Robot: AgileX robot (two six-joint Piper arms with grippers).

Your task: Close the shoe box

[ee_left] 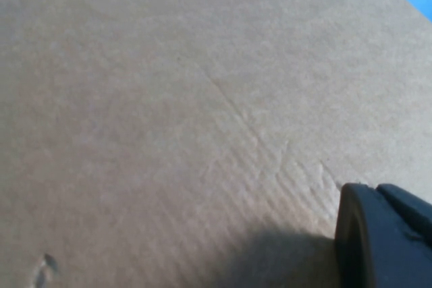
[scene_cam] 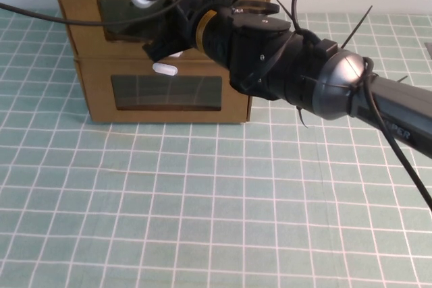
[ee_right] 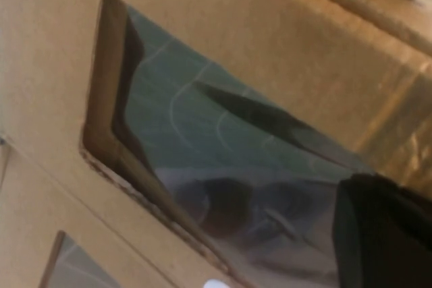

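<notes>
Your shoe box (scene_cam: 169, 11) is the upper of two stacked brown cardboard drawer boxes at the far edge of the green checked mat (scene_cam: 202, 200). It sits directly on the lower box (scene_cam: 165, 92) — the one whose white oval tab (scene_cam: 165, 69) shows above its own window. The upper box's front looks nearly flush with the lower box's front, though your arm hides most of that face.

Your right gripper (scene_cam: 158, 21) is pressed up against the shoe box's front, right over its clear window (ee_right: 223, 160), with the wrist and black forearm trailing away from the box toward the right. From the right wrist camera you see the window filling the view at a slant, a dark finger (ee_right: 385, 234) close against the cardboard beside it, and a sliver of the lower box's window below. How far those jaws are spread, you cannot tell; nothing shows between them.

Your left gripper (ee_left: 385, 234) is only partly in the high view, at its top edge over the top left of the shoe box. Its wrist camera shows only plain brown cardboard (ee_left: 169, 112) at very close range, with one dark fingertip at the frame's edge — just beside or touching that panel, and which box it belongs to cannot be told. Its jaw opening cannot be told either.
</notes>
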